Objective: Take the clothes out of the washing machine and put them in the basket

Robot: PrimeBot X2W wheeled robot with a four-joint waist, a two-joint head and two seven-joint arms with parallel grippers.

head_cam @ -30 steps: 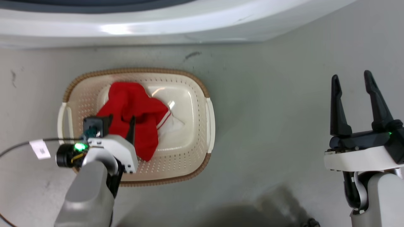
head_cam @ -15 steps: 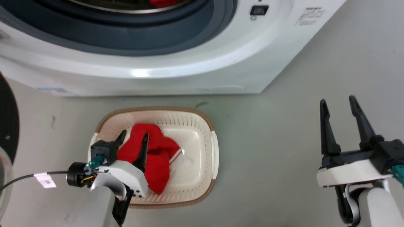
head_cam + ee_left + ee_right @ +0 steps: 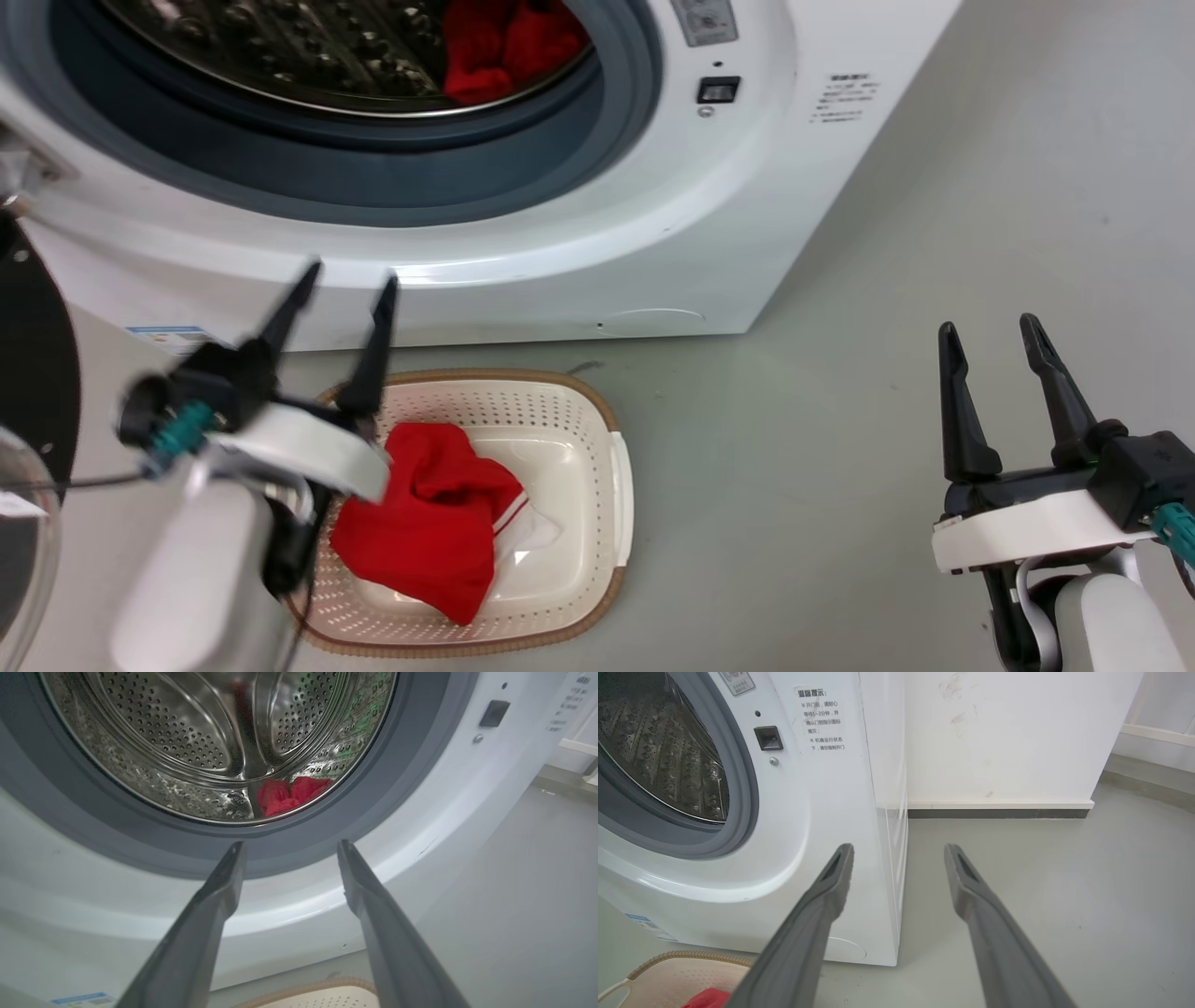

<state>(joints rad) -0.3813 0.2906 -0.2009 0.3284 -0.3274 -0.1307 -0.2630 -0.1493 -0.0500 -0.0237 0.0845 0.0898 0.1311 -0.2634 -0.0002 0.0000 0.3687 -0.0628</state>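
The left gripper (image 3: pixel 352 273) hangs empty with its fingers spread over the left end of the basket (image 3: pixel 619 471). It points at the washing machine (image 3: pixel 579 233), with open air between its tips and the grey porthole ring. The right gripper (image 3: pixel 988 323), also spread and holding nothing, is well apart over bare grey floor (image 3: pixel 794 448), off the machine's right corner. One red garment (image 3: pixel 420 532) with a white-striped edge lies crumpled in the basket's left half, and more red cloth (image 3: pixel 504 42) sits bunched low at the steel drum's front lip.
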